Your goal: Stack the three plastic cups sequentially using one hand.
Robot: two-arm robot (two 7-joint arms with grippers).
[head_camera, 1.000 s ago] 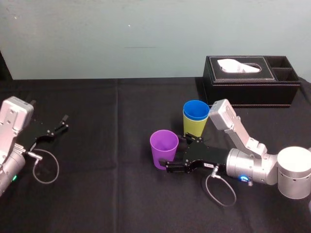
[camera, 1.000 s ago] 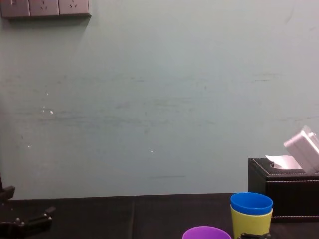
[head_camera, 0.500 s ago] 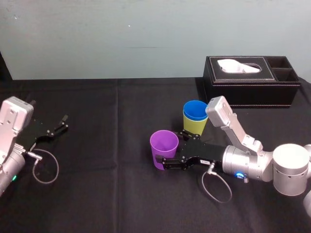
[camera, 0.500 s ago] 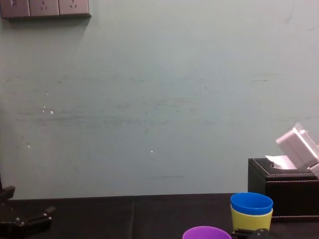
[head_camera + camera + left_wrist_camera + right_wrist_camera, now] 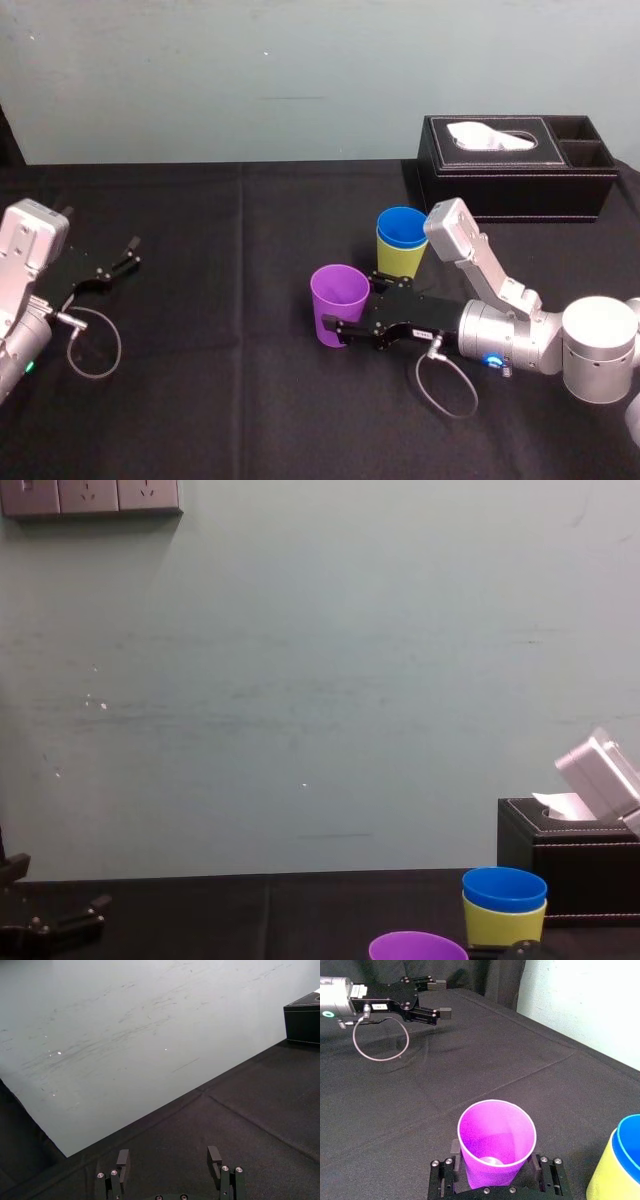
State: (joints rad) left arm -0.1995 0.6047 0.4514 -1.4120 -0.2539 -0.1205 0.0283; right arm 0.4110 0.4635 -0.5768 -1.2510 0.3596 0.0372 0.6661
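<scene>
Black table (image 5: 200,380): my right gripper (image 5: 336,330) grips the upright purple cup (image 5: 338,298) low; blue cup (image 5: 403,226), nested in yellow-green cup (image 5: 398,262), stands just beyond, toward the far edge. Left gripper (image 5: 128,255) idle, fingers spread.

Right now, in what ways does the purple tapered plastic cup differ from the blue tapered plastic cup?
The purple plastic cup stands alone on the black cloth; the blue plastic cup sits nested in the yellow-green plastic cup. The right gripper grips the purple cup; no gripper holds the blue cup. The purple cup is nearer the robot than the blue. Both stand upright, alike in size. The left gripper idles open, far left.
</scene>
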